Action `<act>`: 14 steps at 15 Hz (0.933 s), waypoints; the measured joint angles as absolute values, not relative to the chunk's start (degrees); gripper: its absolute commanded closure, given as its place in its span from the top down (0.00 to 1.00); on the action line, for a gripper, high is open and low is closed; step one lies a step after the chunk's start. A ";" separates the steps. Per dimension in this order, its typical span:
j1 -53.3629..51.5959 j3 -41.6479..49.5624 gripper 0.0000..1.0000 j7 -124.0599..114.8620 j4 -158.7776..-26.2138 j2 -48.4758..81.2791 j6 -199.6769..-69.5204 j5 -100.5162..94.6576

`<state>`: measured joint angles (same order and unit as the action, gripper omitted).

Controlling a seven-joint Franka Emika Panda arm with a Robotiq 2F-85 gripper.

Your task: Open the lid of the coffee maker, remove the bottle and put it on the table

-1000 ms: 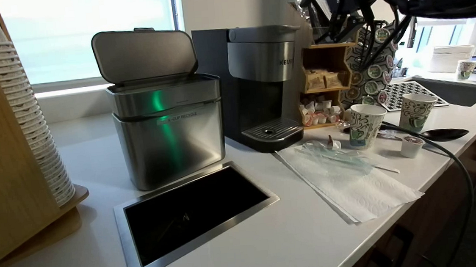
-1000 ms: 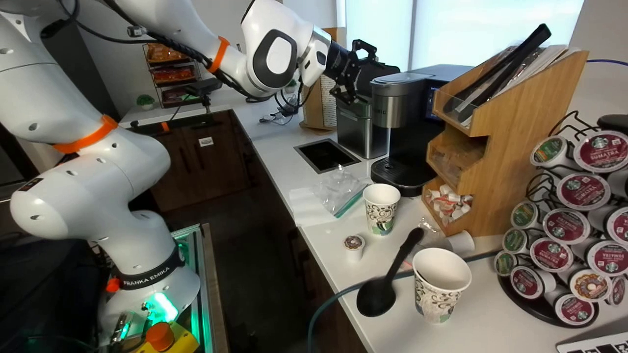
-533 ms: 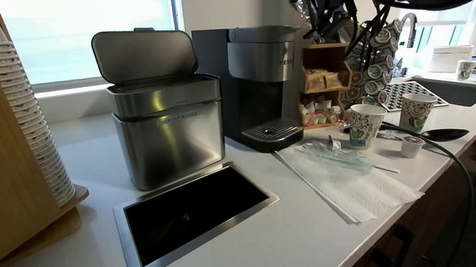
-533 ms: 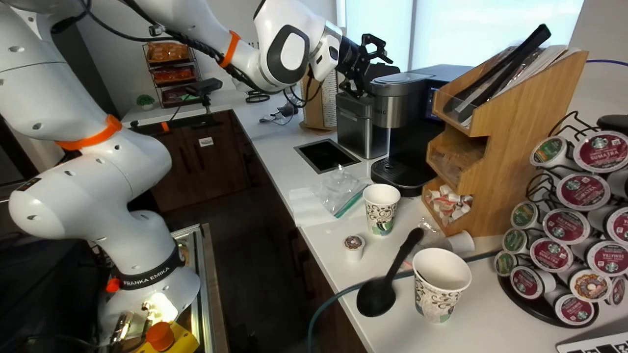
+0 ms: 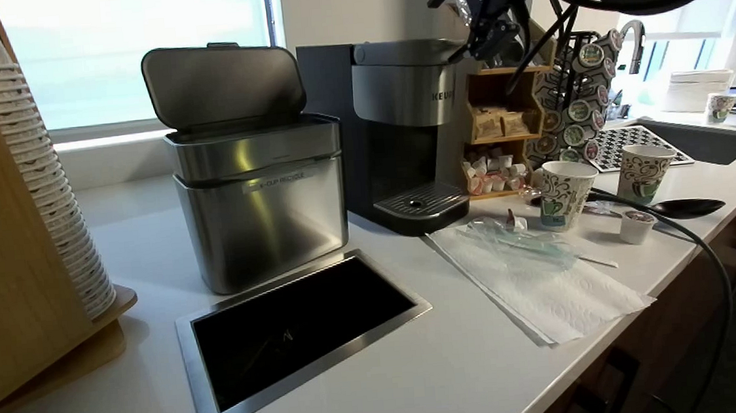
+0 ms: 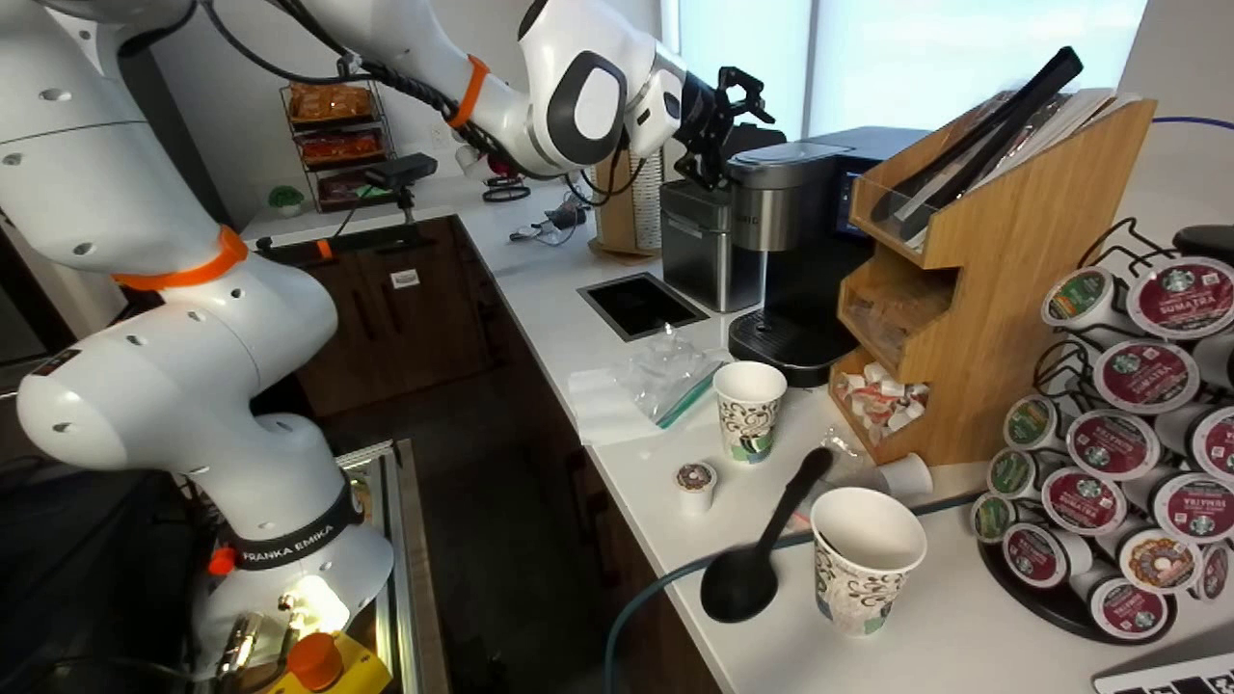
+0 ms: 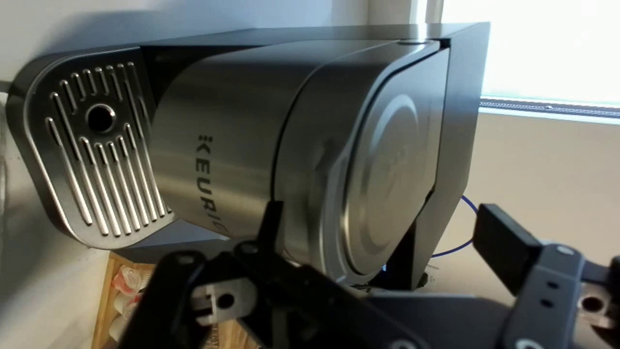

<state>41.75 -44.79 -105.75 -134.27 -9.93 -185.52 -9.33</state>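
Observation:
The coffee maker (image 5: pixel 392 96) stands upright on the white table (image 5: pixel 420 373); it also shows in an exterior view (image 6: pixel 762 217) and the wrist view (image 7: pixel 213 111). Its lid (image 5: pixel 405 52) is down, flush with the machine; it also shows from above in the wrist view (image 7: pixel 387 165). My gripper (image 6: pixel 740 145) is open and empty at the machine's front top. In the wrist view my gripper (image 7: pixel 382 225) has one finger near the seam under the lid's front edge and the other beyond the lid's far side. I cannot tell whether a finger touches. The bottle is out of view.
A steel bin (image 5: pixel 263 208) with raised lid stands beside the machine. A wooden organizer (image 6: pixel 1041 193) is on its other side. Paper cups (image 6: pixel 750 410), a coffee pod (image 6: pixel 695 485), a black spoon (image 6: pixel 742 578) and a plastic bag (image 6: pixel 665 371) lie in front.
My open gripper has moved toward the coffee maker and slightly up, bringing its lower finger to the lid's front edge. The lid and the table objects have not moved.

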 measured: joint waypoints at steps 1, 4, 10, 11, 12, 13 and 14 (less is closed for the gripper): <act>41.84 -44.81 1.00 -105.54 -133.65 -9.78 -185.53 -9.40; 41.94 -44.97 1.00 -104.92 -133.25 -9.81 -185.52 -9.62; 42.13 -45.05 1.00 -103.53 -132.06 -9.96 -185.52 -10.04; 42.30 -45.05 1.00 -103.11 -130.98 -10.06 -185.53 -10.27; 42.59 -45.05 1.00 -102.53 -129.39 -10.16 -185.54 -10.51; 43.03 -45.08 1.00 -101.87 -127.54 -10.22 -185.65 -10.81; 43.69 -45.13 1.00 -101.16 -125.40 -10.27 -185.92 -11.20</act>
<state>43.69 -45.13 -101.16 -125.40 -10.27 -185.92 -11.20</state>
